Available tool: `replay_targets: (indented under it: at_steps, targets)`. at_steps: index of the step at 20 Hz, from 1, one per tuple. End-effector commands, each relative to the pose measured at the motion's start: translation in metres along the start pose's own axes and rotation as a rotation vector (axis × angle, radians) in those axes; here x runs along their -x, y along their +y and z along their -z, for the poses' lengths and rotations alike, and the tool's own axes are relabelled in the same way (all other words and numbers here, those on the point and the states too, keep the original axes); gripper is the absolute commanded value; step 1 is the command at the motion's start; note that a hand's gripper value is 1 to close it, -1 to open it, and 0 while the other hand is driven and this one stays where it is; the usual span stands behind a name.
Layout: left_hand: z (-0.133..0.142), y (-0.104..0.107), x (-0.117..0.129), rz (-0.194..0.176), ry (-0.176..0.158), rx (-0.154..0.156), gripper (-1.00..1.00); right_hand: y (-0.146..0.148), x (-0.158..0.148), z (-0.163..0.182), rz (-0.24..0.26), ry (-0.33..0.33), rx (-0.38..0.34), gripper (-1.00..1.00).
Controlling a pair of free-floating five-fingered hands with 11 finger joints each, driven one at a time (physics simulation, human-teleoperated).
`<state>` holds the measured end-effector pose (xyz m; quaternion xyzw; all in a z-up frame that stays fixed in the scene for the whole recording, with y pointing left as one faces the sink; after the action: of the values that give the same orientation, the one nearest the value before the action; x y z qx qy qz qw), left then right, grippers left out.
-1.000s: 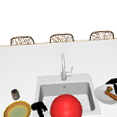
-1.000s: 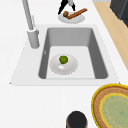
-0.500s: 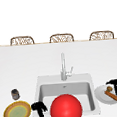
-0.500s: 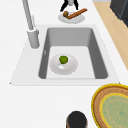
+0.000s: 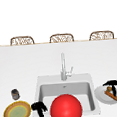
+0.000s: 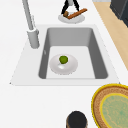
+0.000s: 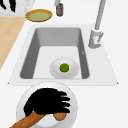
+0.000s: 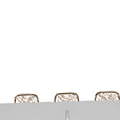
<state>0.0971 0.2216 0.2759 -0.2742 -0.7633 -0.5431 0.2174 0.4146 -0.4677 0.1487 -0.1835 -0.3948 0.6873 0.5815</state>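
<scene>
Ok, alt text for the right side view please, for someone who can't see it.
A black hand hovers over a white plate beside the sink, right at a wooden spoon lying on the plate. In the basin sits a white dish with a green ball; the faucet stands at right, and a yellow plate and dark cup lie beyond.

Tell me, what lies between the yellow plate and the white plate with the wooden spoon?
The sink, as the right side view shows; a small white dish with a green fruit lies in it.
</scene>
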Motion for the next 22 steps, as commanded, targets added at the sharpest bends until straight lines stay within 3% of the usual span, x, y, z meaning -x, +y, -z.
replay_targets:
  at_steps: [1, 5, 11, 14, 17, 22]
  targets:
    - [0.0, 0.0, 0.0, 0.0, 0.0, 0.0, 0.0, 0.004, 0.007, 0.009, -0.023, 0.006, -0.078, -1.0]
    - [0.0, 0.0, 0.0, 0.0, 0.0, 0.0, 0.0, -0.006, 0.017, 0.016, 0.024, 0.009, -0.108, -1.0]
    - [0.0, 0.0, 0.0, 0.0, 0.0, 0.0, 0.0, -0.019, 0.023, 0.017, 0.026, 0.001, -0.082, -1.0]
    - [0.0, 0.0, 0.0, 0.0, 0.0, 0.0, 0.0, -0.015, 0.021, 0.024, 0.009, 0.02, -0.1, -1.0]
    - [0.0, 0.0, 0.0, 0.0, 0.0, 0.0, 0.0, -0.011, 0.027, 0.04, -0.051, 0.028, -0.119, -1.0]
    - [0.0, 0.0, 0.0, 0.0, 0.0, 0.0, 0.0, -0.004, 0.031, 0.053, -0.07, 0.052, -0.128, -1.0]
